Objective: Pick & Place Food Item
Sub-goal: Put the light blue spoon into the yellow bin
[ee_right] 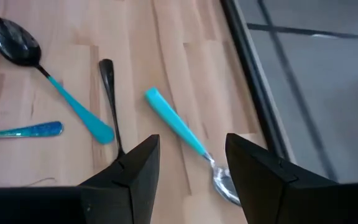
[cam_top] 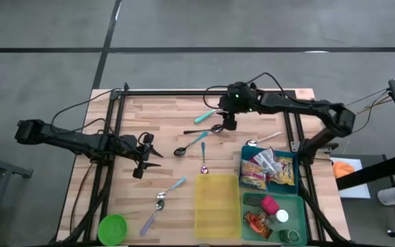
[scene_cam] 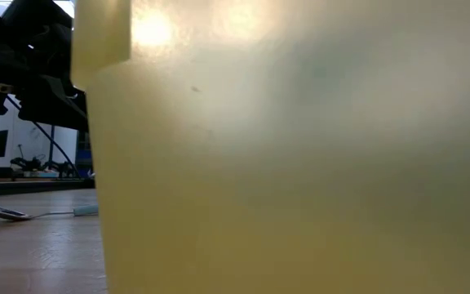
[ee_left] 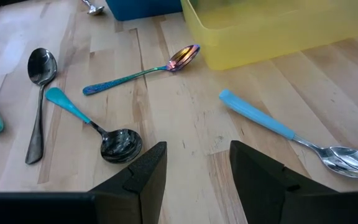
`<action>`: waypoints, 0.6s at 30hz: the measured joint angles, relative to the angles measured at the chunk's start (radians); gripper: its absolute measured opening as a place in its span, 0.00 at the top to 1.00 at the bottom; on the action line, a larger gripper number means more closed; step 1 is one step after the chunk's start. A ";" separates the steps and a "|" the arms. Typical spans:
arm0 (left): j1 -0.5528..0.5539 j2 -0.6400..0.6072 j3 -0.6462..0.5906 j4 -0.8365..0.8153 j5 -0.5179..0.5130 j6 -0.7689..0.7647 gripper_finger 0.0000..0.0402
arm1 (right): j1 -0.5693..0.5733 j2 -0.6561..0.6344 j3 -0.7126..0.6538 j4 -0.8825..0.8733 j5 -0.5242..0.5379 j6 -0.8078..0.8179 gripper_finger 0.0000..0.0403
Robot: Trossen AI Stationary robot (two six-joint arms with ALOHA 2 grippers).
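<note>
Nearest the table's front edge sits a green bowl (cam_top: pixel 112 228) on the left, and on the right a green tray (cam_top: pixel 303 206) holding small food items, a red packet (cam_top: pixel 258 222) among them. Between them lies a yellow bin (cam_top: pixel 217 204), empty. Just behind the green tray a blue tray (cam_top: pixel 244 159) carries snack bags (cam_top: pixel 269 171). Left of the yellow bin lies a light-blue-handled spoon (cam_top: pixel 163 197); at the bin's far edge lies an iridescent spoon (cam_top: pixel 204 163).

The left tool (cam_top: pixel 145 156) hovers mid-table at the left, fingers (ee_left: pixel 146 180) spread and holding nothing. Farther back lie a teal-handled spoon (cam_top: pixel 190 144) and a black spoon (cam_top: pixel 206 129). The right tool (cam_top: pixel 229 124) hangs over the black spoon's bowl, fingers (ee_right: pixel 137 167) apart, empty. Beyond it lies another teal-handled spoon (ee_right: pixel 178 130).
</note>
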 joint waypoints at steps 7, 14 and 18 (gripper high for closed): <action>0.000 0.000 0.000 0.000 0.000 0.000 0.57 | -0.068 0.127 0.000 0.045 -0.033 0.005 0.55; 0.000 0.000 0.000 0.000 0.000 0.000 0.57 | -0.067 0.250 0.079 0.055 -0.033 0.024 0.55; 0.000 0.000 0.000 0.000 0.000 0.000 0.57 | -0.069 0.308 0.152 0.045 -0.033 0.031 0.55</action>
